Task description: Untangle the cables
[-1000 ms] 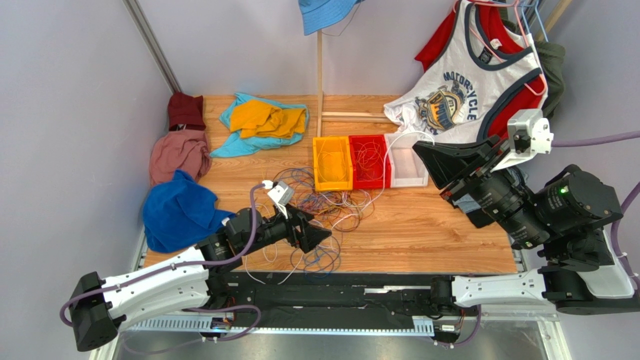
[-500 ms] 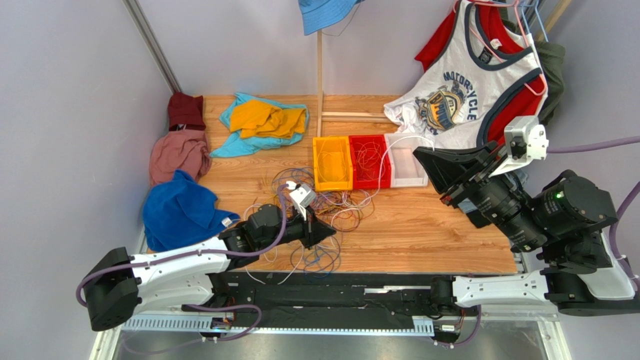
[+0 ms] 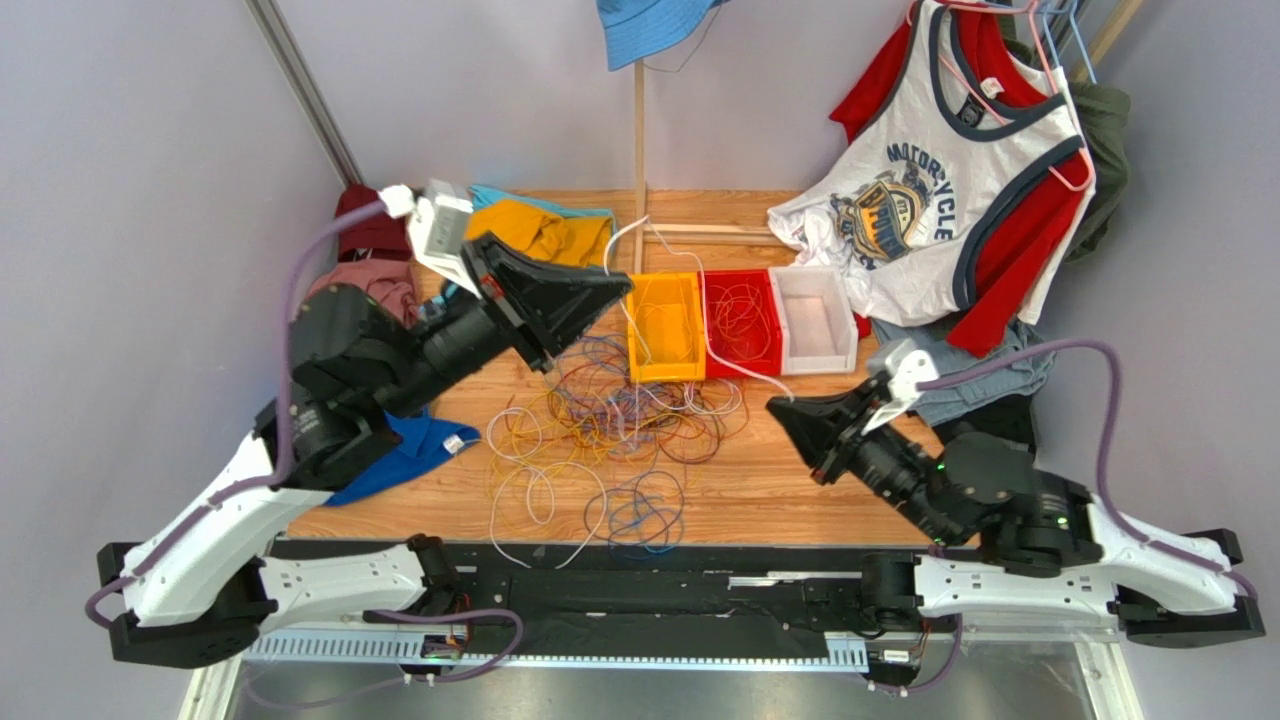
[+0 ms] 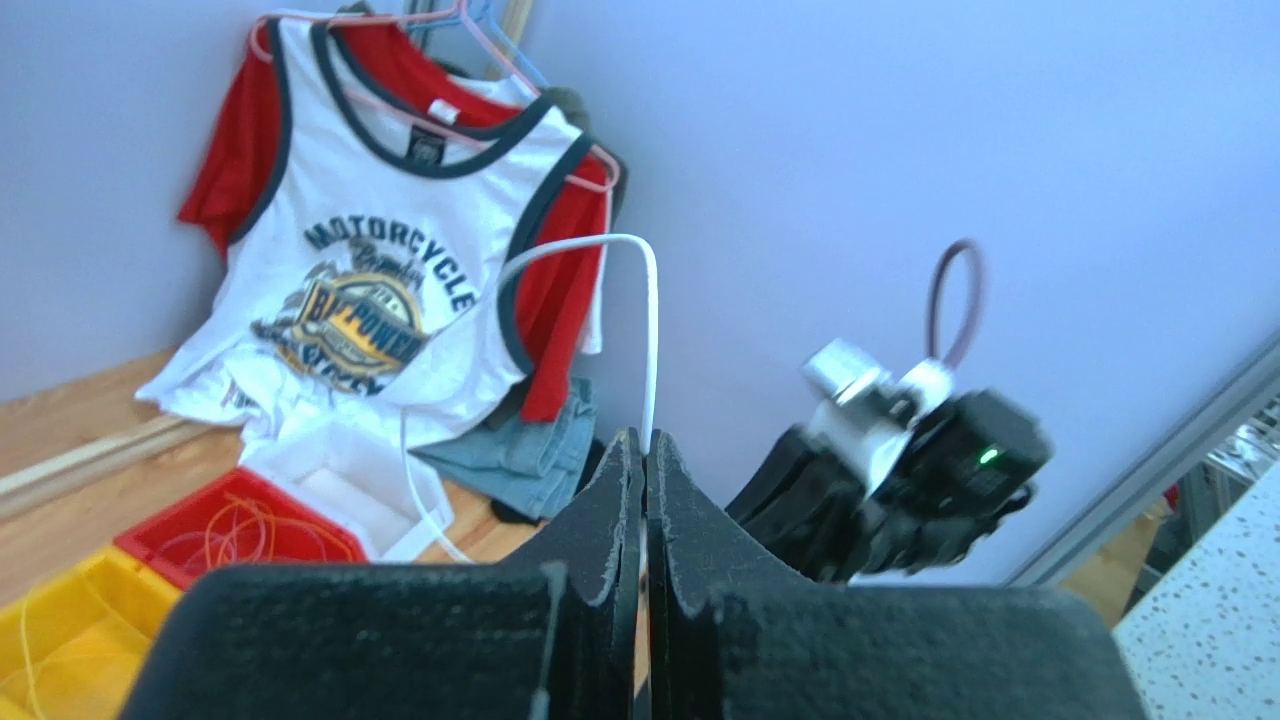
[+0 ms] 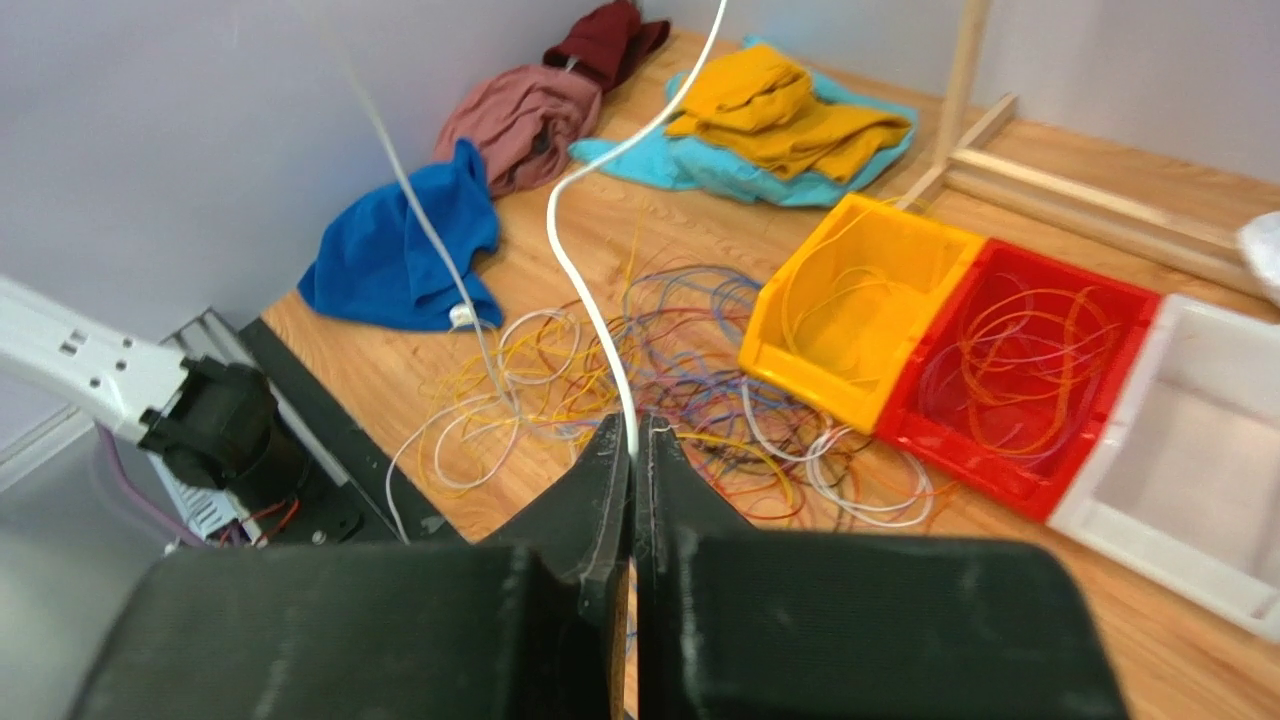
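The cables (image 3: 631,413) lie in a loose multicoloured tangle on the wooden table in front of the bins. One white cable (image 3: 718,323) hangs slack between both grippers, above the bins. My left gripper (image 3: 622,282) is raised over the table's back left and is shut on that white cable (image 4: 649,323), which arcs up from its tips (image 4: 646,440). My right gripper (image 3: 775,405) is held well above the table at the tangle's right edge, shut on the same white cable (image 5: 583,293) at its tips (image 5: 633,429). The tangle (image 5: 661,368) spreads just beyond it.
Yellow bin (image 3: 664,324), red bin (image 3: 739,321) and white bin (image 3: 819,318) stand in a row mid-table, with wires in the first two. Cloths lie at left: blue (image 3: 394,450), pink (image 3: 361,278), yellow on teal (image 3: 541,233). A tank top (image 3: 932,165) hangs back right beside a wooden post (image 3: 639,135).
My left gripper shut on the white cable above the tangle, then rose with it. My right arm dropped from high on the right down toward the table.
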Tool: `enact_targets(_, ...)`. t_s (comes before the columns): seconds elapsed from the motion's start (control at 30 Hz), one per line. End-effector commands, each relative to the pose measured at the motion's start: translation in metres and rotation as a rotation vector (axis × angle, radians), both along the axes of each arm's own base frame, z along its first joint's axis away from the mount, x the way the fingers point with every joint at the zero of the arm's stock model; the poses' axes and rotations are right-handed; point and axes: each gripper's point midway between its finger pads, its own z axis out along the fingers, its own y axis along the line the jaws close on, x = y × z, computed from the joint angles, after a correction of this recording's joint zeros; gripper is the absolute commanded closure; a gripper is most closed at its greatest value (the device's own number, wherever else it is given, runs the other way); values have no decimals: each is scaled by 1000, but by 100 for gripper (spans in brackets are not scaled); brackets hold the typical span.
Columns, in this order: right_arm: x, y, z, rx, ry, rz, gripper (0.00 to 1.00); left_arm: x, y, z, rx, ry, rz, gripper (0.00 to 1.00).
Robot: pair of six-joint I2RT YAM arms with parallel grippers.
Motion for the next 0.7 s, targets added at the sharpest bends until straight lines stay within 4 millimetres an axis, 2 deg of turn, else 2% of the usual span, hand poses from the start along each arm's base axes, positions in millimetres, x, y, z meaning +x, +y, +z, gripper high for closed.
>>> enact_targets(0.0, -9, 29, 9, 147, 2, 80, 98, 0, -24, -17, 145, 57, -67, 100)
enact_targets(0.03, -8, 33, 15, 185, -12, 81, 87, 1, -33, -20, 156, 74, -88, 100)
enact_targets(0.1, -9, 44, 6, 174, -24, 100, 77, 1, -37, -18, 154, 81, -100, 100)
enact_targets(0.13, -10, 47, 11, 200, -31, 113, 73, 2, -42, -21, 160, 92, -107, 100)
enact_targets(0.17, -14, 53, 8, 195, -26, 137, 62, 2, -44, -22, 163, 94, -110, 100)
enact_targets(0.23, -20, 60, 5, 184, -15, 185, 48, 4, -46, -23, 165, 99, -109, 100)
enact_targets(0.47, -21, 90, -15, 145, 6, 215, 41, 4, -56, -22, 165, 113, -136, 100)
enact_targets(0.53, -19, 94, -15, 147, -2, 204, 40, 4, -60, -24, 171, 118, -142, 100)
enact_targets(0.67, -6, 97, -27, 98, -2, 128, 40, 2, -61, -22, 175, 118, -149, 100)
